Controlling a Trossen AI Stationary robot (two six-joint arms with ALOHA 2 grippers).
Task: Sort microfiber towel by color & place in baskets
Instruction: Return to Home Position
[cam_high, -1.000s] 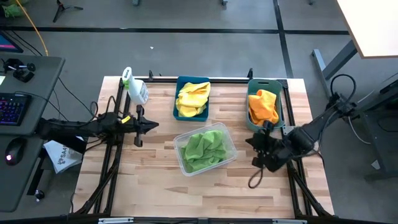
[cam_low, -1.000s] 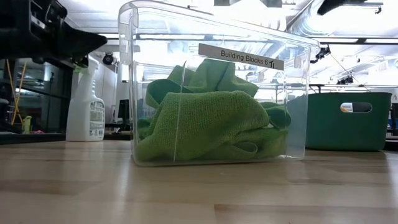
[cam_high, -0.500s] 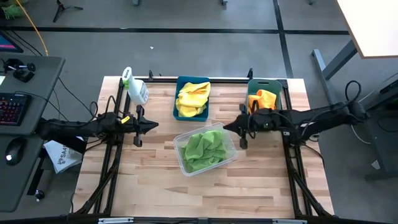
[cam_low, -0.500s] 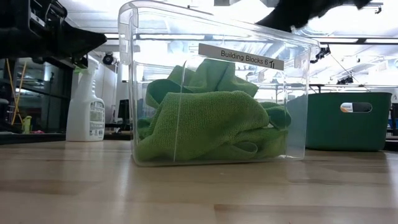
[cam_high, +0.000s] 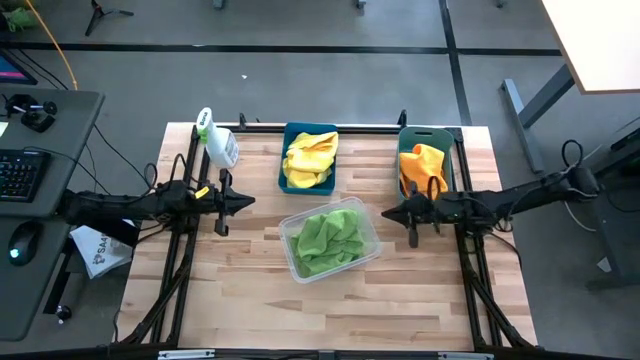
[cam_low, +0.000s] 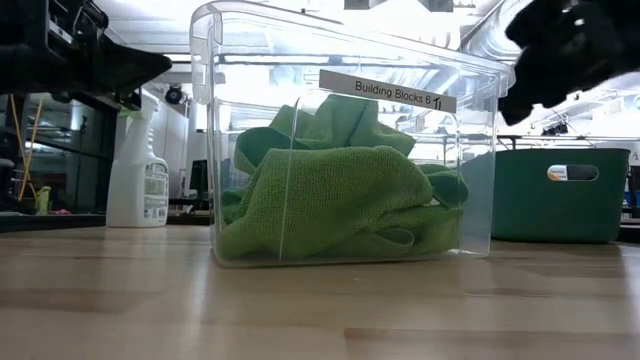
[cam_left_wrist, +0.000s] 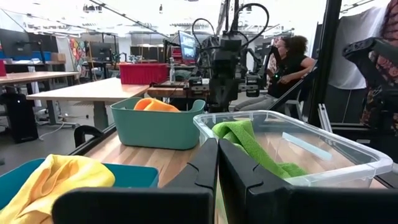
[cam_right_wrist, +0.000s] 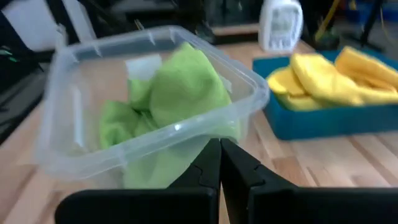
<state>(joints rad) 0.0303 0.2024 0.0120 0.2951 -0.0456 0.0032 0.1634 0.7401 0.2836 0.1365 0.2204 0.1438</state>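
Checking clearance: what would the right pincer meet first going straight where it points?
Probably the clear bin holding the green towel, straight ahead of the right pincer; height against its rim is unclear.

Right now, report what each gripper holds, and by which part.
Nothing is held. The left gripper and the right gripper are both shut and empty, on either side of the clear bin.

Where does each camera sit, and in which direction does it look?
High: above the table, looking straight down; both arms, left gripper and right gripper.
Low: table-top height, looking level through the clear bin; arm parts at upper corners.
Left wrist: on left arm, facing the right arm; own shut fingers.
Right wrist: on right arm, facing the spray bottle; own shut fingers.
Shared: both wrist views show the green towel.
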